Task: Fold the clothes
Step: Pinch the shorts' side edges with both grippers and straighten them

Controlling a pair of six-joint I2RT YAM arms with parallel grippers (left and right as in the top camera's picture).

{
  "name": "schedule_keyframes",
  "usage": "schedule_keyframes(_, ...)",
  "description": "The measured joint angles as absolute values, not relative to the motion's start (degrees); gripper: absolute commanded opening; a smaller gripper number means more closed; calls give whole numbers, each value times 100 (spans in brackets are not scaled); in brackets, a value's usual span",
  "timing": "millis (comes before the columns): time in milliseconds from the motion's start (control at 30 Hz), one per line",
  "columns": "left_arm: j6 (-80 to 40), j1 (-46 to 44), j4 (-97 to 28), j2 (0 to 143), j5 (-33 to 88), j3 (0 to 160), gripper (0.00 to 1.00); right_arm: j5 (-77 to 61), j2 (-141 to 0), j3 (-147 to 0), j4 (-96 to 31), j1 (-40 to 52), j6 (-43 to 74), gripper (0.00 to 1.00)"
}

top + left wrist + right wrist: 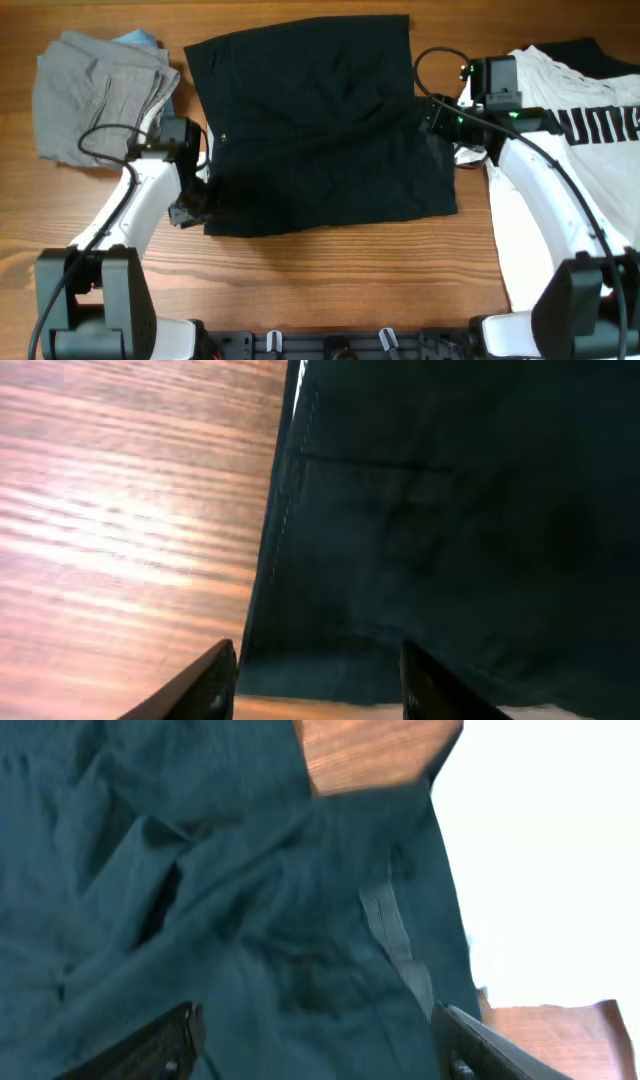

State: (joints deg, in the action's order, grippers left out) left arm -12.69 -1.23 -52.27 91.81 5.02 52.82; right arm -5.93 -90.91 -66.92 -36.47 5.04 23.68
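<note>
Several garments lie on the wooden table [330, 270]. Largest, the black shorts [320, 120] are spread roughly flat at centre, with wrinkles near their right edge. At the right, the white PUMA T-shirt [565, 85] lies partly under the right arm, just beside the black shorts. At far left, the grey shorts [90, 100] sit bunched beside the black pair's upper-left corner; I cannot tell whether they touch. I find the left gripper [195, 205] at the black shorts' lower-left corner. The left wrist view shows its jaws parted, straddling the fabric edge and clamping nothing. The right gripper [440, 120] hovers over the shorts' right edge. The right wrist view shows its fingers [150, 1040] wide apart above rumpled cloth, holding nothing.
</note>
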Motion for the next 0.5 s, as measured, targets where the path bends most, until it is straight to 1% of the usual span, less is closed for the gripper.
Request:
schedule_keyframes(33,-1267,-123,-5041,9181,504,5155,42,-600,-9063,-6692,-3756,504,2362,77)
schedule_keyframes(67,-1269,-123,-4888,9181,510,5052,28,-685,-9052,-6692,-3948,504,2300,76)
schedule_keyframes(100,-1269,-123,-4707,9181,530,4941,22,-742,-9052,-6692,-4005,504,2276,77)
schedule_keyframes(133,-1273,-123,-4641,9181,532,4912,9,-784,-9052,-6692,-4029,504,2241,77)
schedule_keyframes(167,-1269,-121,-4615,9181,548,4899,4,-845,-9050,-6692,-4062,504,2213,77)
schedule_keyframes(267,-1249,-117,-4727,9181,596,4899,4,-941,-9052,-6692,-4123,504,2110,77)
schedule_keyframes(367,-1249,-99,-5310,9170,642,5015,4,-993,-9052,-6692,-4169,504,2064,77)
schedule_keyframes(433,-1249,-36,-5791,9120,692,5358,4,-1020,-9052,-6692,-4182,504,2047,77)
schedule_keyframes(500,-1249,54,-5924,8949,716,5824,4,-1028,-9052,-6692,-4182,504,2043,77)
